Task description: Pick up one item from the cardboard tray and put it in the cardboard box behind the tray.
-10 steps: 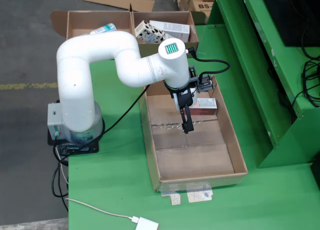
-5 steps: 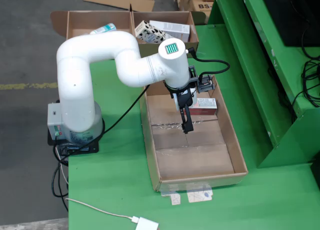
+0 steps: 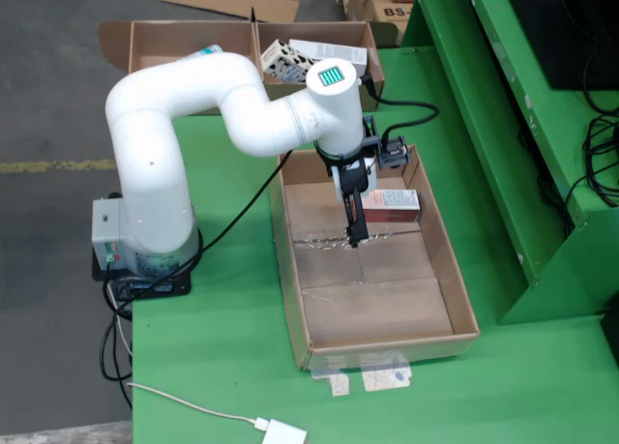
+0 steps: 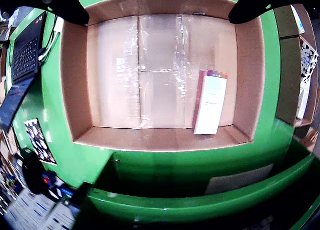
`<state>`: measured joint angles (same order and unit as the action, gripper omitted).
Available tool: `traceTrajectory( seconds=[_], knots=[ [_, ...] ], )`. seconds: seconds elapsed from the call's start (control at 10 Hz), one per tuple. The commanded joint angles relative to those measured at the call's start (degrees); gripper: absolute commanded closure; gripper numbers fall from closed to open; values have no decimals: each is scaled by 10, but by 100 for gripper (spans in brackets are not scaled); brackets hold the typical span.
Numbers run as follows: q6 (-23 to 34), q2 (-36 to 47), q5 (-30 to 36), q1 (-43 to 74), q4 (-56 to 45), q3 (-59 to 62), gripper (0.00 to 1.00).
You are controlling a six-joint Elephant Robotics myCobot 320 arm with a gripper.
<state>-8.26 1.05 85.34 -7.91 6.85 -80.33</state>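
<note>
In the fixed view a white arm (image 3: 193, 105) reaches from its base at the left of the frame over a green table (image 3: 222, 347), and its black gripper (image 3: 354, 233) hangs above the floor of the cardboard tray (image 3: 464, 318) that fills the middle of the frame. The wrist view looks straight down into the tray: the two dark fingers (image 4: 65, 4) show only at the upper left and upper right corners of that frame, spread wide apart with nothing between them. The one item left in the tray is a flat white carton with a red edge (image 3: 392, 204), lying in the tray's upper right part in the fixed view, just beside the gripper; in the wrist view it lies at lower right, one short end against the tray wall. At the top of the fixed frame stands the cardboard box (image 3: 145, 40), split in two compartments; a white and teal bottle (image 3: 198, 53) lies in the left one and patterned cartons (image 3: 280, 59) in the right one.
</note>
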Motion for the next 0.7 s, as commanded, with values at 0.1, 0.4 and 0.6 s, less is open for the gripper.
traceTrajectory(
  seconds=[0.1, 0.4, 0.6],
  knots=[
    [-37, 29, -15, -91, 3, 0, 0],
    [-177, 1, -61, -260, -21, 35, 0],
    [-204, -49, -67, -295, -22, 83, 0]
  ],
)
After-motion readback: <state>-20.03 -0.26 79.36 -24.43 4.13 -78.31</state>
